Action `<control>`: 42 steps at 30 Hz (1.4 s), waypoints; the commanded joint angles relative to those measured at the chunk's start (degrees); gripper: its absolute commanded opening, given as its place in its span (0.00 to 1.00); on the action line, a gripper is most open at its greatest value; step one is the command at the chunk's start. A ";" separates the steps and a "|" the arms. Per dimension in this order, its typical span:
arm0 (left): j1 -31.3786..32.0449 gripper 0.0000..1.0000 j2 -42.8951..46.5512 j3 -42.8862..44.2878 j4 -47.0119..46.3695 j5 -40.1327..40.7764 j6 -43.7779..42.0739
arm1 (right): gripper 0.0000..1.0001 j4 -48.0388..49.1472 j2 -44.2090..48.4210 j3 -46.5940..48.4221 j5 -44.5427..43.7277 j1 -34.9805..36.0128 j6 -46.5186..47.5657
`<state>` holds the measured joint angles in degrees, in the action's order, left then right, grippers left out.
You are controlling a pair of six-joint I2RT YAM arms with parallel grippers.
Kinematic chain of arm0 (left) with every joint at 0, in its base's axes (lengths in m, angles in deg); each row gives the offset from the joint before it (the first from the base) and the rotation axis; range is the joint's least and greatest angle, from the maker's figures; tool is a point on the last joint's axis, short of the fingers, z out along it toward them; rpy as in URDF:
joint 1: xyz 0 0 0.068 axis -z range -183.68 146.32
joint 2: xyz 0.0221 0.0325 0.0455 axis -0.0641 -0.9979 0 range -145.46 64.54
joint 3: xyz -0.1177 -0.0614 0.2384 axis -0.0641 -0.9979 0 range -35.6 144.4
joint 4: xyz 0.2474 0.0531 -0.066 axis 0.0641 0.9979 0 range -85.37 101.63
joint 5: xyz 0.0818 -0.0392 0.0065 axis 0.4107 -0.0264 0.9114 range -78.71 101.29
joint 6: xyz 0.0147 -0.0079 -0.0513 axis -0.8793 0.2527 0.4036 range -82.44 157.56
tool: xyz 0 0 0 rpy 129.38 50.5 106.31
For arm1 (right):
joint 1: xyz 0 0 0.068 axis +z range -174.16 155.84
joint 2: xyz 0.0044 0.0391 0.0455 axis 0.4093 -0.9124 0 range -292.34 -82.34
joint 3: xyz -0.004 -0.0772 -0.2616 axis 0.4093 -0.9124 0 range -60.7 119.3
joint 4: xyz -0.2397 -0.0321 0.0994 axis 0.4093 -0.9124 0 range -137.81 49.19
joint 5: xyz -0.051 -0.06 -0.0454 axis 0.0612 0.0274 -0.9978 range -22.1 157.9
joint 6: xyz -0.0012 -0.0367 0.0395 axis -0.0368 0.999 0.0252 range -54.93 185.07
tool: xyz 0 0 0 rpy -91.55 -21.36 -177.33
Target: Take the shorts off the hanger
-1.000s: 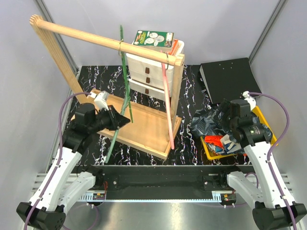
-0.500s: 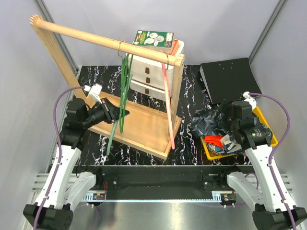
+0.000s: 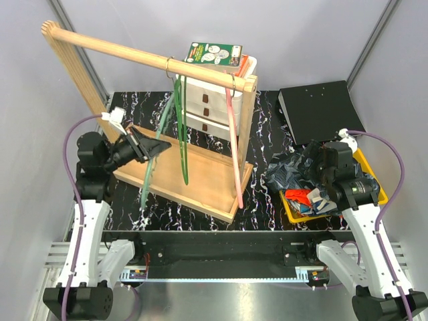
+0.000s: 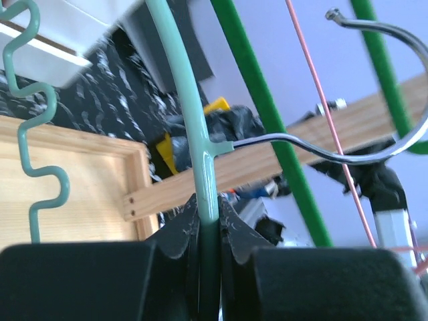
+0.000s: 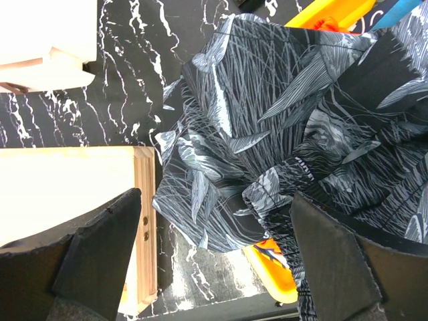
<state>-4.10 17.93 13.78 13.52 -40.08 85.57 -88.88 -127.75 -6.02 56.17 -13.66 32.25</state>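
My left gripper (image 3: 152,148) is shut on a bare mint-green hanger (image 3: 148,177), low on its neck (image 4: 200,167); the left gripper (image 4: 208,224) has the plastic pinched tight between its jaws. The hanger's metal hook (image 4: 384,144) shows free against the wall. The shorts lie at the right: a dark patterned pair (image 3: 291,170) draped over the yellow bin (image 3: 374,177), with orange (image 3: 301,196) and blue-white (image 3: 322,200) cloth beside it. My right gripper (image 3: 321,167) hovers open over the dark shorts (image 5: 281,100), and the right gripper (image 5: 214,261) holds nothing.
A wooden rack with a top rod (image 3: 134,53) and a base board (image 3: 207,180) stands mid-table. A dark green hanger (image 3: 180,134) and a pink hanger (image 3: 234,147) hang from the rod. White drawers (image 3: 207,93) stand behind, and a black box (image 3: 321,110) sits at the back right.
My left arm has drawn back to the left with the mint hanger, pulling it away from the dark green one, which has swung back under the rod. The right arm has stayed put.
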 commanded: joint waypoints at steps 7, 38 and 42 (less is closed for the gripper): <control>-1.77 0.00 1.35 19.33 7.47 14.02 -6.71 | 1.00 -0.62 0.32 1.40 2.41 0.31 1.00; -1.77 0.00 -10.69 26.99 -14.86 8.84 15.01 | 1.00 -3.69 0.06 9.21 0.48 0.31 2.32; -1.68 0.00 -11.31 28.13 -14.86 8.66 15.53 | 1.00 -5.97 -0.03 13.78 -0.23 0.31 2.85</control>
<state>-5.94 5.15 38.15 9.06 -30.51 100.43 -93.65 -128.03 2.26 57.84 -13.66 33.54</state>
